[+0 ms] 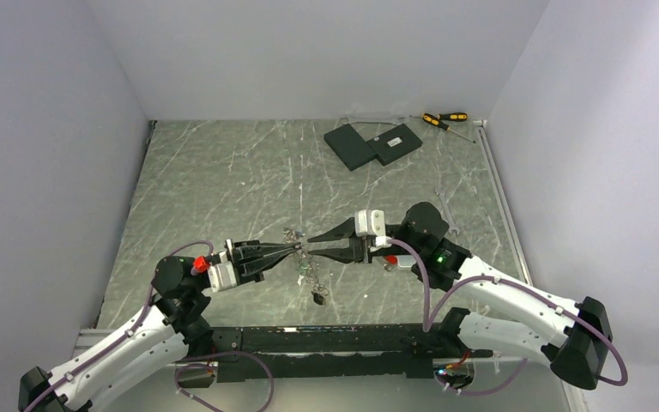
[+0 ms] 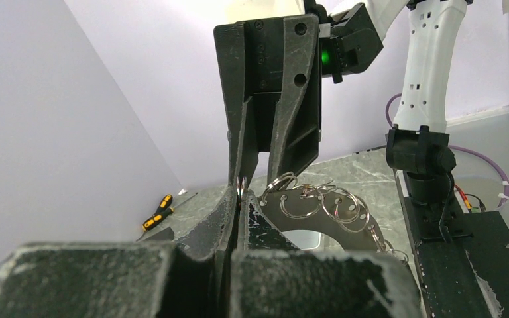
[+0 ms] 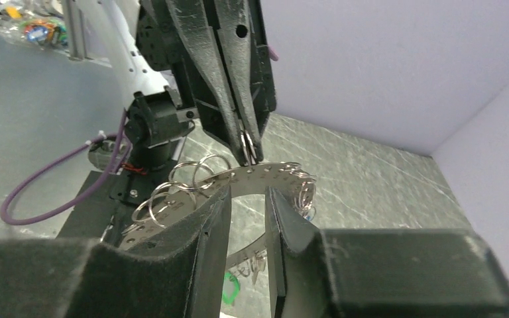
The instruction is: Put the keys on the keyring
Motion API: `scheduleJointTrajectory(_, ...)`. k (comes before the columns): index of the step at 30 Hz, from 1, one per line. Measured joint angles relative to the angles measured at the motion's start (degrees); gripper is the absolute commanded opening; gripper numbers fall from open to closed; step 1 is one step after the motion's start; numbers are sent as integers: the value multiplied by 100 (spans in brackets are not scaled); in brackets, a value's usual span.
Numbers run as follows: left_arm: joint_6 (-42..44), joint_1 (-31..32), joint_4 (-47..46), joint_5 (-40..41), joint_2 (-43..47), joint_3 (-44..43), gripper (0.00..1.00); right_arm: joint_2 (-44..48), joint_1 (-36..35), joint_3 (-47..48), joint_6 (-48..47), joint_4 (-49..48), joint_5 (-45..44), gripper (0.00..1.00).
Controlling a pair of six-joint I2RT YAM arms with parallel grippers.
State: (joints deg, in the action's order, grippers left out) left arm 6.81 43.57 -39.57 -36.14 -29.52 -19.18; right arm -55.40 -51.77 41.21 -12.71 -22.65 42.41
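The left claw point(image 1: 296, 248) is found clamped shut on a small split ring point(image 3: 246, 143), held at its very tips. The right claw point(image 1: 309, 244) is set tip to tip with it, jaws narrowly parted. The keyring point(image 3: 275, 173) is seen lying across the right claw's gap, just under the left tips; contact with the right fingers cannot be confirmed. The keys point(image 1: 317, 295) are noted hanging below both claws.

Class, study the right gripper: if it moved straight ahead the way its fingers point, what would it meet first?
The flat grey perforated metal keyring, just ahead of the open fingers of the right gripper. Close behind it, probably, the left gripper, shut on a small wire ring; depth is unclear.
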Motion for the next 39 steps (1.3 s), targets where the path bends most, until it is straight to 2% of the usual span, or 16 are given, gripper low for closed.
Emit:
scheduleJointTrajectory(6,0,0,2,-4,0,0,0,-79,0,103,129,-105,269,27)
scheduleJointTrajectory(21,-2,0,31,-109,-52,0,0,-264,9,195,243,-188,313,23)
scheduleJointTrajectory(27,-2,-9,28,-122,-72,0,0,-313,20,208,278,-190,326,14)
scheduleJointTrajectory(32,-2,-28,-11,-105,-74,0,0,-367,20,258,295,-210,356,1)
scheduleJointTrajectory(35,-2,-31,-15,-105,-74,0,0,-393,20,278,289,-227,350,0)
scheduleJointTrajectory(36,0,-33,-7,-103,-72,0,1,-393,20,278,289,-227,345,0)
scheduleJointTrajectory(37,7,-31,9,-94,-70,-2,7,-393,20,278,286,-227,330,0)
scheduleJointTrajectory(39,94,-31,136,-59,-55,-37,24,-393,20,278,264,-216,295,0)
